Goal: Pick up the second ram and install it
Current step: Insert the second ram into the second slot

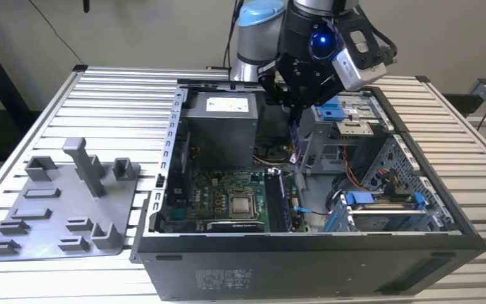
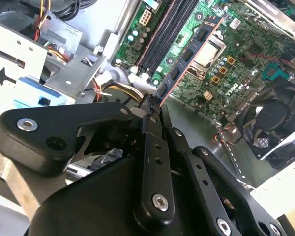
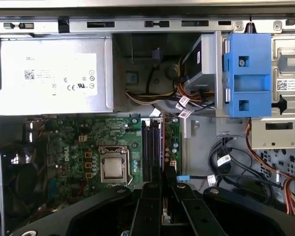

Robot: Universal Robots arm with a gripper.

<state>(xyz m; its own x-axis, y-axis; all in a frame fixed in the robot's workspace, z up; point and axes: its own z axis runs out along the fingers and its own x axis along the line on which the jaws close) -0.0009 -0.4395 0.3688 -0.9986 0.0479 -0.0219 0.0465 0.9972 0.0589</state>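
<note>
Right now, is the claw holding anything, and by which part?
Yes: the claw pinches the second ram by one end, and the rest of the stick juts out free.

second ram [image 2: 189, 53]: near end hidden in pincer [image 2: 151, 105] | fan [image 2: 277, 123]: cut by edge

Bright even light, soft shadows, PSU [image 3: 49, 73] glare

The second ram [image 2: 187, 54] is dark, with a row of black chips and a thin coppery edge. The tool [image 2: 150, 105] is black. The motherboard [image 3: 73, 147] is green. The power supply [image 3: 49, 73] is silver with a white label. At its 3 o'clock, the drive clip [image 3: 246, 73] is bright blue. The fixture plate [image 1: 57, 221] is plain grey. The surface [image 1: 116, 88] is silvery with stripes.
</note>
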